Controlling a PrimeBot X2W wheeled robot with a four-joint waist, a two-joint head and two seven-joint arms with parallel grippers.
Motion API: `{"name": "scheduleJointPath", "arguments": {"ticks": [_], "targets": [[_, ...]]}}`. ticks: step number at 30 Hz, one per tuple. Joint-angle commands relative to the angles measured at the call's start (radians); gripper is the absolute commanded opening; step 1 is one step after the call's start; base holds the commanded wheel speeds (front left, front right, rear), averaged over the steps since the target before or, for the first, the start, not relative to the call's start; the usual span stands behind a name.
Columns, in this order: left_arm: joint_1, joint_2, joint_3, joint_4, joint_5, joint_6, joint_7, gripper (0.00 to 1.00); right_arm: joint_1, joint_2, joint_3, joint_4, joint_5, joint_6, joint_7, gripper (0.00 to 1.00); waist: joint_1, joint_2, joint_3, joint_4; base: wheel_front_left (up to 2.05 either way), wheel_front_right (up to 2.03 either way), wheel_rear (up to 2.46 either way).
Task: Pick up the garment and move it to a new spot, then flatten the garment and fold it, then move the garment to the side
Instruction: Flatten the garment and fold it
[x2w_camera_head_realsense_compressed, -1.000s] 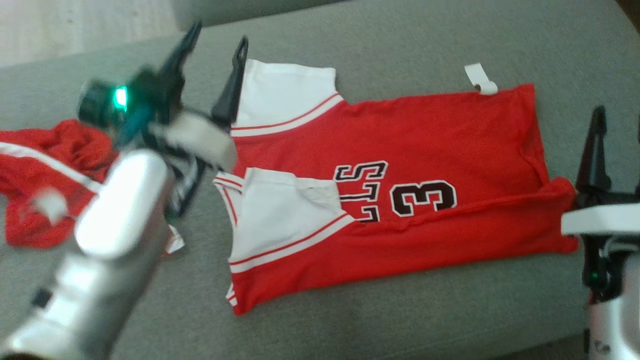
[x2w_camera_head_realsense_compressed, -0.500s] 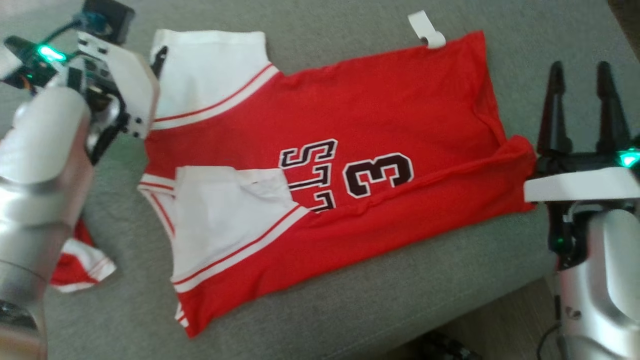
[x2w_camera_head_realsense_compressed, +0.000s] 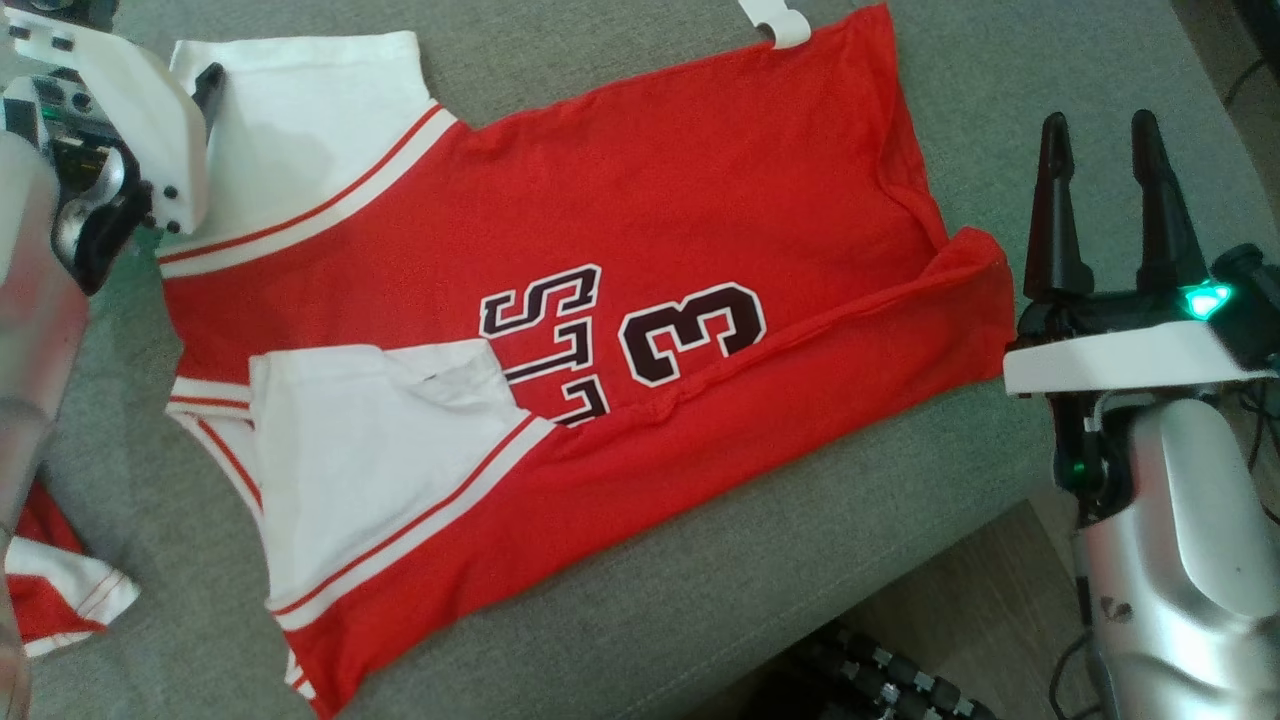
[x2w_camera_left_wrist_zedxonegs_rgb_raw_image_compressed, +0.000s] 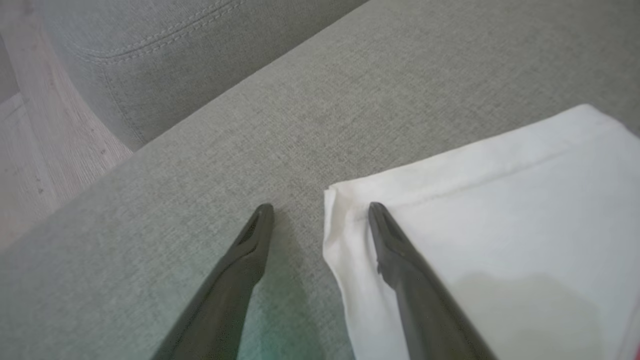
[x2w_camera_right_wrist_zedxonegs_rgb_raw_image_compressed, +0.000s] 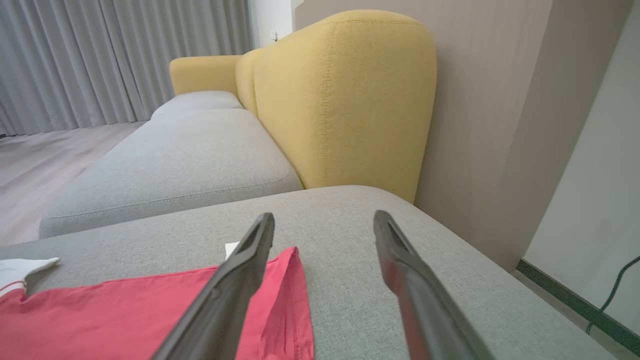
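Red jersey (x2w_camera_head_realsense_compressed: 700, 200), one white sleeve (x2w_camera_head_realsense_compressed: 370, 450) folded in, lies on grey cushion (x2w_camera_head_realsense_compressed: 700, 600); both jaws wide.

The garment (x2w_camera_head_realsense_compressed: 640, 220) is a red jersey with white, red-striped sleeves and black white-edged lettering with a number 3 (x2w_camera_head_realsense_compressed: 692, 332). It lies flat on the grey sofa seat (x2w_camera_head_realsense_compressed: 700, 600), sleeves left, hem right. Its near long edge is folded over the body, the near sleeve (x2w_camera_head_realsense_compressed: 370, 450) lying on top; the far sleeve (x2w_camera_head_realsense_compressed: 300, 130) is spread out. A white label (x2w_camera_head_realsense_compressed: 775, 22) sticks out at the far edge.
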Motion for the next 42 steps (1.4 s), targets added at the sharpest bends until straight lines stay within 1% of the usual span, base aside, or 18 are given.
{"name": "scheduleJointPath", "arguments": {"ticks": [1, 2, 3, 4, 5, 9, 12, 16, 22, 27, 28, 29, 34, 37, 42], "targets": [[-0.030, 0.038, 0.011, -0.014, -0.019, 0.002, 0.013, 1.00, -0.020, -0.003, 0.016, -0.027, 0.007, -0.001, -0.011, 1.00, -0.0001, 0.0000, 0.004, -0.004, 0.00, 0.00, 0.00], [-0.029, 0.039, 0.003, -0.017, -0.034, 0.002, 0.019, 1.00, -0.020, -0.003, 0.016, -0.025, 0.007, -0.001, -0.013, 1.00, -0.0001, 0.0000, 0.005, -0.006, 0.00, 0.00, 0.00], [-0.023, 0.035, -0.013, -0.027, -0.066, 0.002, 0.036, 0.93, -0.020, -0.003, 0.012, -0.019, 0.003, -0.001, -0.015, 1.00, -0.0001, 0.0000, 0.003, -0.005, 0.00, 0.00, 0.00], [-0.020, 0.033, -0.026, -0.035, -0.081, 0.002, 0.049, 0.36, -0.021, -0.003, 0.008, -0.016, 0.000, -0.001, -0.016, 1.00, -0.0001, 0.0000, 0.002, -0.003, 0.00, 0.00, 0.00], [-0.015, 0.032, -0.041, -0.048, -0.098, 0.002, 0.063, 0.00, -0.021, -0.003, 0.003, -0.013, -0.004, -0.001, -0.017, 1.00, -0.0001, 0.0000, 0.000, 0.000, 0.00, 0.00, 0.00], [-0.009, 0.042, -0.080, -0.084, -0.152, 0.002, 0.095, 0.00, -0.030, -0.002, -0.008, -0.005, -0.037, -0.001, -0.018, 1.00, -0.0001, 0.0000, -0.015, 0.018, 0.00, 0.00, 0.00], [-0.026, 0.041, -0.096, -0.097, -0.155, 0.002, 0.062, 0.00, -0.042, -0.011, -0.010, -0.006, -0.062, -0.001, -0.010, 1.00, -0.0001, 0.0000, -0.031, 0.040, 0.00, 0.00, 0.00], [-0.042, 0.015, -0.107, -0.118, -0.145, 0.002, -0.035, 0.00, -0.059, -0.050, -0.012, -0.007, -0.087, -0.001, 0.024, 1.00, -0.0001, 0.0000, -0.066, 0.081, 0.00, 0.00, 0.00], [-0.046, -0.040, -0.124, -0.173, -0.103, 0.003, -0.201, 0.00, -0.095, -0.139, -0.004, -0.008, -0.109, -0.001, 0.107, 1.00, -0.0001, 0.0000, -0.113, 0.166, 0.00, 0.00, 0.00], [-0.019, -0.069, -0.138, -0.256, -0.075, 0.025, -0.288, 0.00, -0.129, -0.217, 0.017, 0.033, -0.106, -0.001, 0.205, 1.00, -0.0001, 0.0000, -0.135, 0.242, 0.00, 0.00, 0.00], [-0.009, -0.073, -0.140, -0.277, -0.072, 0.032, -0.300, 0.00, -0.137, -0.229, 0.022, 0.049, -0.098, -0.001, 0.226, 1.00, -0.0001, 0.0000, -0.137, 0.256, 0.00, 0.00, 0.00], [-0.009, -0.073, -0.140, -0.277, -0.072, 0.032, -0.300, 0.00, -0.137, -0.229, 0.022, 0.049, -0.098, -0.001, 0.226, 1.00, -0.0001, 0.0000, -0.137, 0.256, 0.00, 0.00, 0.00], [0.039, -0.079, -0.162, -0.396, -0.047, 0.072, -0.335, 0.00, -0.188, -0.305, 0.053, 0.166, -0.077, -0.001, 0.316, 1.00, -0.0001, 0.0000, -0.133, 0.321, 0.00, 0.00, 0.00], [0.071, -0.079, -0.192, -0.468, -0.024, 0.085, -0.334, 0.00, -0.225, -0.340, 0.066, 0.259, -0.069, -0.001, 0.359, 1.00, -0.0001, 0.0000, -0.121, 0.349, 0.00, 0.00, 0.00], [0.094, -0.073, -0.212, -0.565, -0.007, 0.112, -0.323, 0.00, -0.294, -0.374, 0.058, 0.412, -0.074, -0.001, 0.391, 1.00, -0.0001, 0.0000, -0.093, 0.380, 0.00, 0.00, 0.00]]}}
